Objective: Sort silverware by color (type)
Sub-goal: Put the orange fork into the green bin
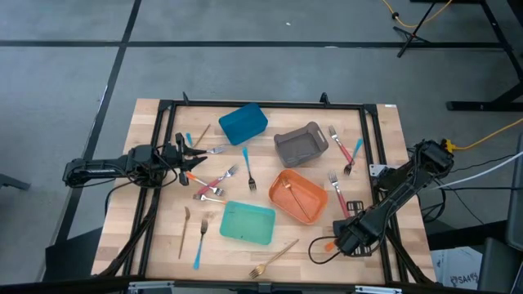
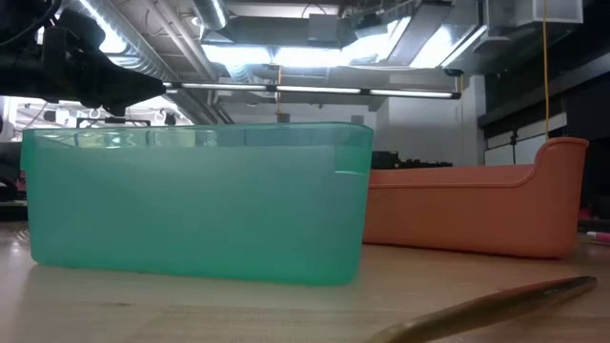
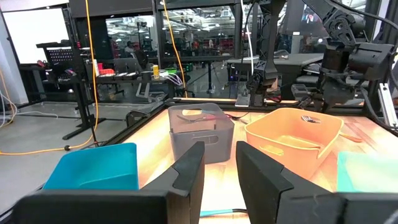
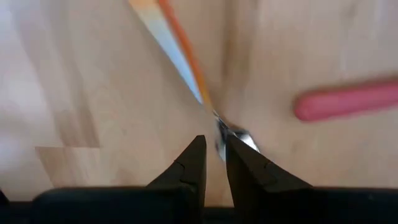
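You had barely started the sort: most of the silverware lay loose on the bench [image 1: 163, 122], and only the orange bin [image 1: 282, 181] visibly held a piece, an orange-handled utensil [image 1: 301, 204] lying across its floor. The blue bin [image 1: 243, 123], the teal bin [image 1: 248, 223] and, as far as the high view showed, the grey bin [image 1: 300, 144] looked bare, though the left wrist view hinted at something on the grey bin's rim that you could not make out. Still to go were the pink and orange forks [image 1: 214, 181] clustered left of centre, a blue fork [image 1: 248, 167] between the bins, a gold piece and a blue fork at the near left, a gold fork [image 1: 273, 261] at the near edge, and pink and blue forks [image 1: 347, 151] on the right. Your right gripper [image 4: 214, 149] was down at the near right of the bench with its fingers nearly shut, just above the metal end of an orange-handled piece [image 4: 180, 53] that lay beside a pink handle [image 4: 348, 99]. Your left gripper [image 3: 219, 163] hung at the far left, fingers partly open and holding nothing.
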